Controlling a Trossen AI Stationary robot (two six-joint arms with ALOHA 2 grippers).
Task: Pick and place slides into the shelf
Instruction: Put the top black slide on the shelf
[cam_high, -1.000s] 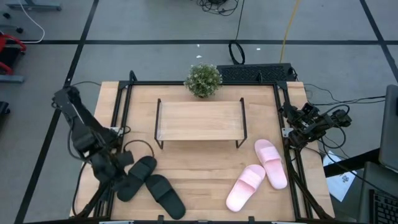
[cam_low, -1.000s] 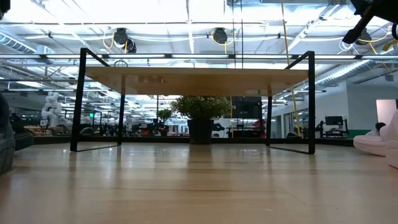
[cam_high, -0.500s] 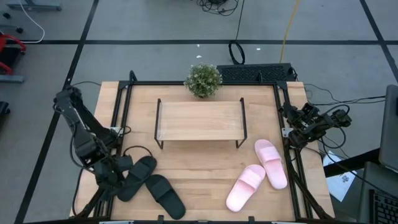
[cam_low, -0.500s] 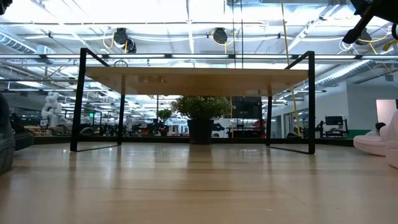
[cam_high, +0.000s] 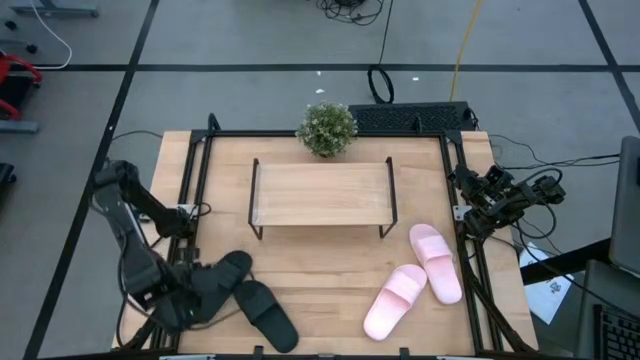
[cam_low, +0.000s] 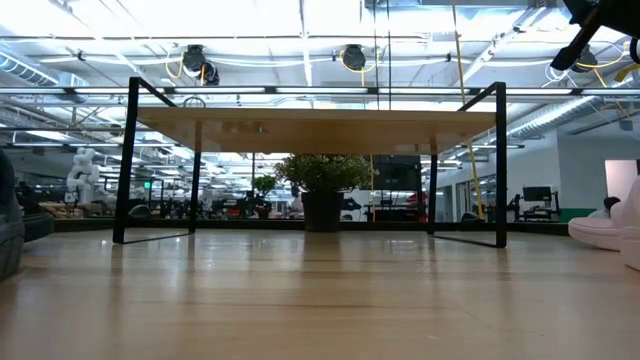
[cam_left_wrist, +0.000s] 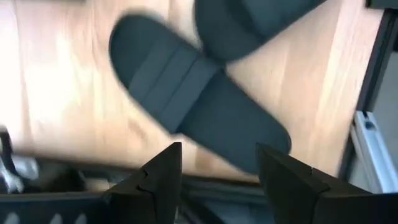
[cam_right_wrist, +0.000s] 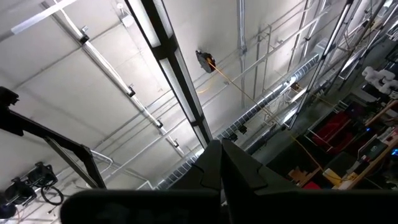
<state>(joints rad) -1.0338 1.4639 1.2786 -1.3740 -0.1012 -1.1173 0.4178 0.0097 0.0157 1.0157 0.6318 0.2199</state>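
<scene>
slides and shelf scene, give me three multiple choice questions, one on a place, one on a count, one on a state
1. Where do the two matte black slide sandals lie?
A. on the low light-wood shelf
B. on the tabletop near the left arm
C. beside the small green potted plant

2. How many pale pink slide sandals are on the table?
A. one
B. two
C. four

3. How is the left tool?
A. open above a black slide
B. shut on a pink slide
C. resting on the shelf

Answers:
1 B: both matte black slide sandals sit at the table's front corner by the left arm, off the low light-wood shelf.
2 B: two pale pink slide sandals lie near the right side.
3 A: the left tool shows spread fingers with a black slide beyond them.
</scene>
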